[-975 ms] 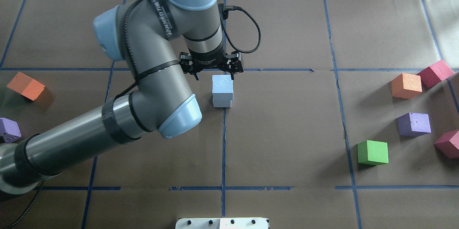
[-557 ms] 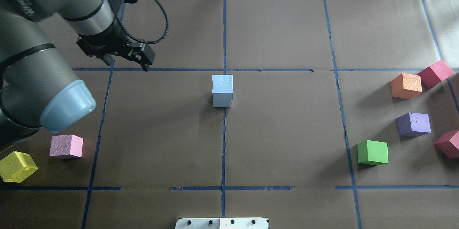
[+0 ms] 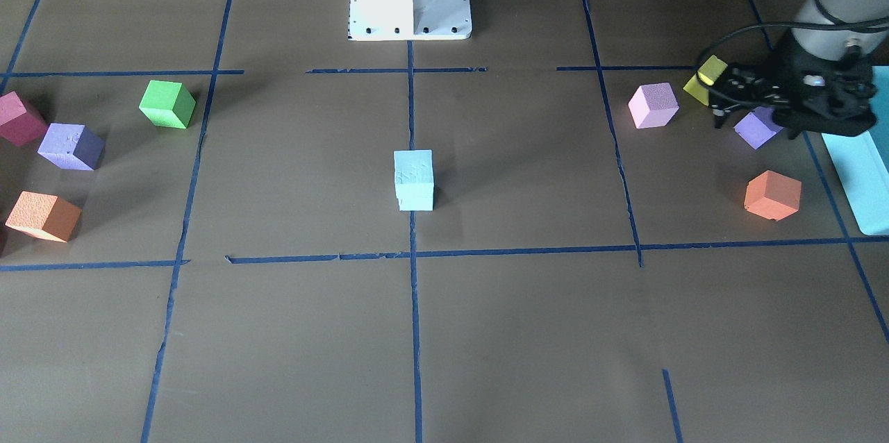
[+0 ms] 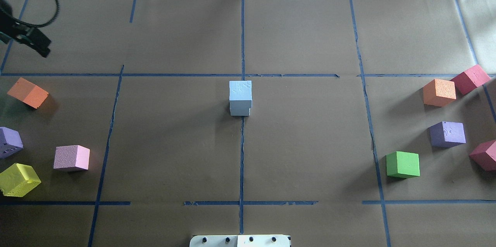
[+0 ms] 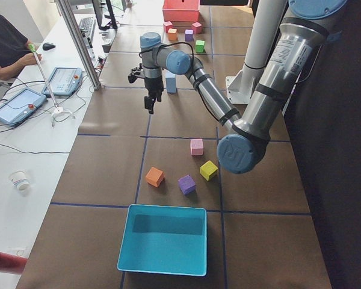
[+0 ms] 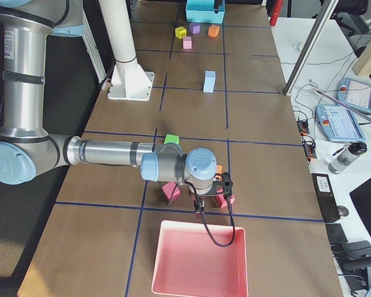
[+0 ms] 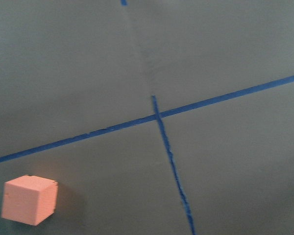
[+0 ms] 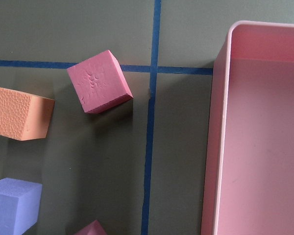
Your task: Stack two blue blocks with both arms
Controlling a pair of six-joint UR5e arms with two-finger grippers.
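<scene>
The two blue blocks point(image 4: 240, 98) stand stacked one on the other at the table's centre, on the blue tape line. They also show in the front view point(image 3: 414, 180) and the right side view point(image 6: 209, 81). My left gripper point(image 3: 755, 129) is open and empty, far from the stack, above bare table near an orange cube. In the overhead view only part of it shows at the left edge point(image 4: 37, 45). My right gripper point(image 6: 200, 204) shows only in the right side view, over red cubes by the pink tray. It is open and empty.
Orange point(image 4: 28, 92), purple point(image 4: 9, 141), pink point(image 4: 71, 158) and yellow point(image 4: 19, 179) cubes lie on the left. Green point(image 4: 403, 164), purple point(image 4: 447, 134), orange point(image 4: 439, 92) and red point(image 4: 470, 78) cubes lie on the right. A teal box point(image 3: 861, 172) and a pink tray point(image 8: 255, 127) sit at the table ends.
My left arm has drawn away from the blue stack, moving far left with its gripper open. The stack has stayed in place.
</scene>
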